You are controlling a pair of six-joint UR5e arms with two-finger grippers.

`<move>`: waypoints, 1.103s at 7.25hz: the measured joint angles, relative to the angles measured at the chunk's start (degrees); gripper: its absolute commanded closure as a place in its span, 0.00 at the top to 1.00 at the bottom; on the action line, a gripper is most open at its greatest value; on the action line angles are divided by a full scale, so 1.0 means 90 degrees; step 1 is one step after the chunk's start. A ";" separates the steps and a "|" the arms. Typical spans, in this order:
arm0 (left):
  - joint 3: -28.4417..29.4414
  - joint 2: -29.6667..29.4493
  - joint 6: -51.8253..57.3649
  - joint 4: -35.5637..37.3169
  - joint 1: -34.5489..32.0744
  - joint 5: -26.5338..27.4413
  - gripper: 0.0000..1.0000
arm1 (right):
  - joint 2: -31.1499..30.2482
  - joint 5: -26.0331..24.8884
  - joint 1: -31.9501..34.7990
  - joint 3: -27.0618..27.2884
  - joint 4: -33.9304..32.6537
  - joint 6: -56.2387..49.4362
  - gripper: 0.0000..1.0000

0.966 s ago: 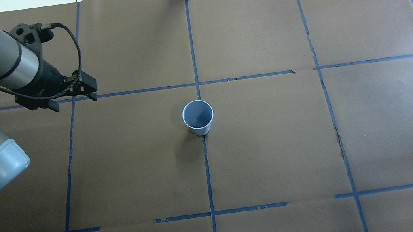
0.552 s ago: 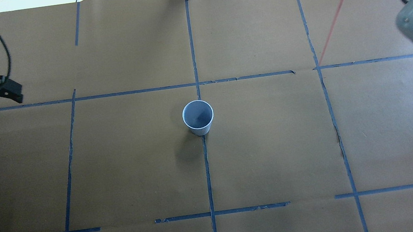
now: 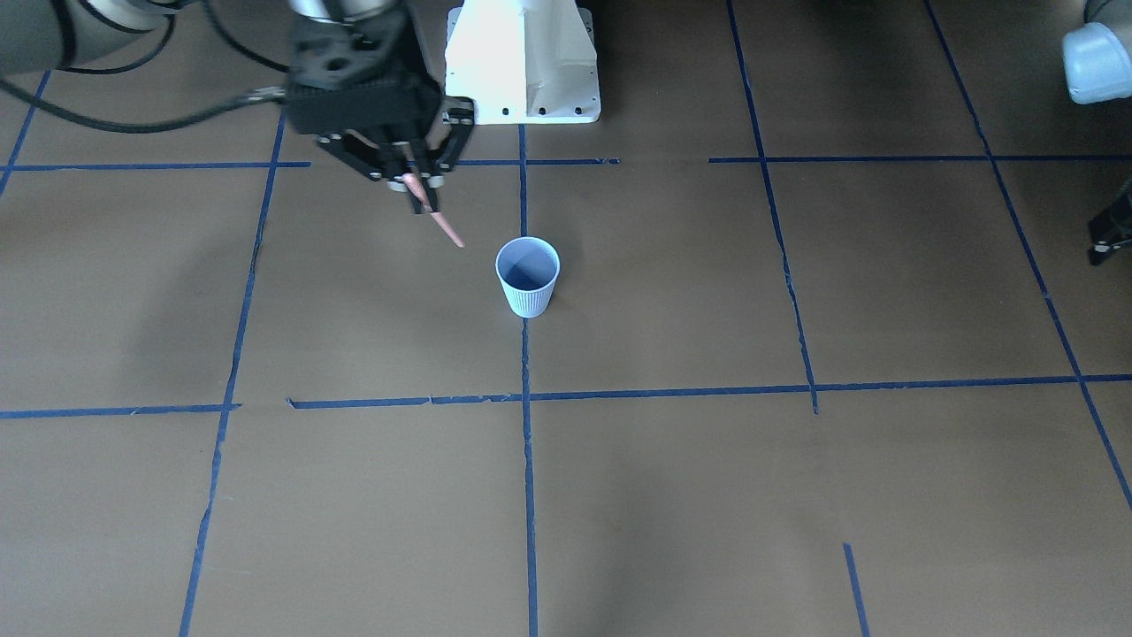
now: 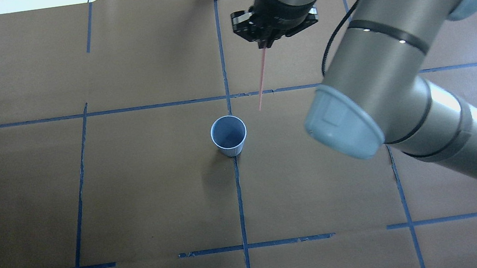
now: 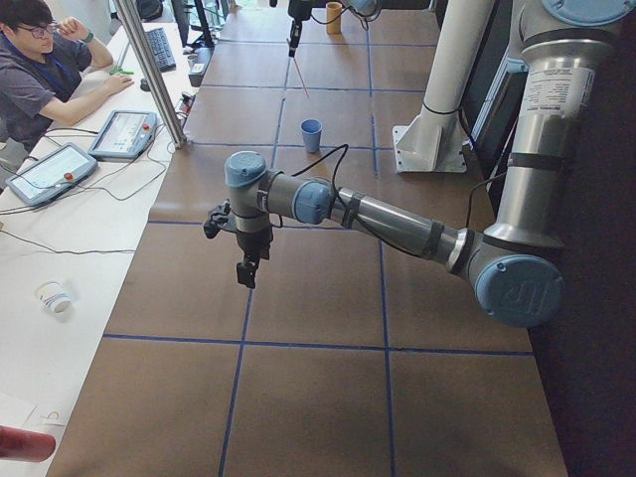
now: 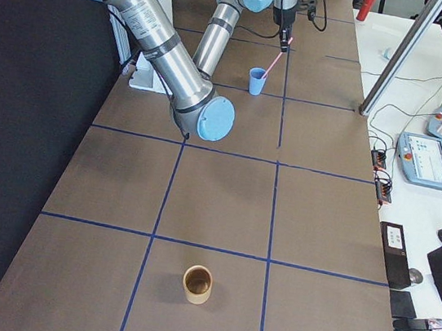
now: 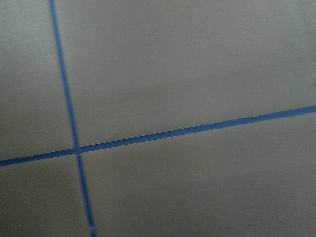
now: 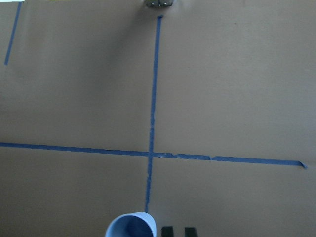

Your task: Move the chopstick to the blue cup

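Observation:
The pale blue ribbed cup [image 4: 229,135] [image 3: 528,276] [image 6: 256,81] [image 5: 311,134] stands upright at the table's middle, and its rim [image 8: 131,225] shows at the bottom of the right wrist view. My right gripper [image 4: 264,44] [image 3: 416,188] hovers beyond the cup, shut on the top of the thin pinkish chopstick [image 4: 262,77] [image 3: 442,226] [image 6: 274,60]. The stick hangs slanted, its lower tip in the air just outside the cup's rim. My left gripper [image 5: 245,270] hovers well above the table far to my left. Only a dark edge of it [image 3: 1110,232] shows in the front view, but it is open.
A tan cup [image 6: 197,284] stands at the table's right end. The white robot pedestal [image 3: 522,62] sits on the near side of the blue cup. A metal post [image 5: 154,79] and a side desk with a seated person [image 5: 45,70] border the far side.
The right arm swung in from the far right corner with the chopstick and is still moving toward the blue cup. The left arm withdrew leftward out of the overhead view.

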 measured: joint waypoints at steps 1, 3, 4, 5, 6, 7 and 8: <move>0.0143 0.0006 0.0216 -0.0009 -0.0116 -0.0038 1.00 | 0.0281 -0.0223 -0.0231 -0.0484 0.0303 0.0052 0.00; 0.0214 0.0030 0.0324 -0.0012 -0.0174 -0.0056 1.00 | 0.0463 -0.0514 -0.0600 -0.1019 0.0591 0.0096 0.01; 0.0221 0.0033 0.0334 -0.0008 -0.0177 -0.0057 1.00 | 0.0462 -0.0556 -0.0720 -0.1142 0.0609 0.0103 0.29; 0.0226 0.0035 0.0338 -0.0008 -0.0180 -0.0058 1.00 | 0.0454 -0.0566 -0.0803 -0.1232 0.0609 0.0104 0.99; 0.0229 0.0035 0.0340 -0.0012 -0.0180 -0.0058 1.00 | 0.0437 -0.0565 -0.0843 -0.1275 0.0602 0.0101 1.00; 0.0230 0.0034 0.0341 -0.0011 -0.0184 -0.0058 1.00 | 0.0413 -0.0556 -0.0856 -0.1280 0.0593 0.0099 1.00; 0.0249 0.0030 0.0338 -0.0005 -0.0187 -0.0058 1.00 | 0.0398 -0.0504 -0.0836 -0.1243 0.0559 0.0096 1.00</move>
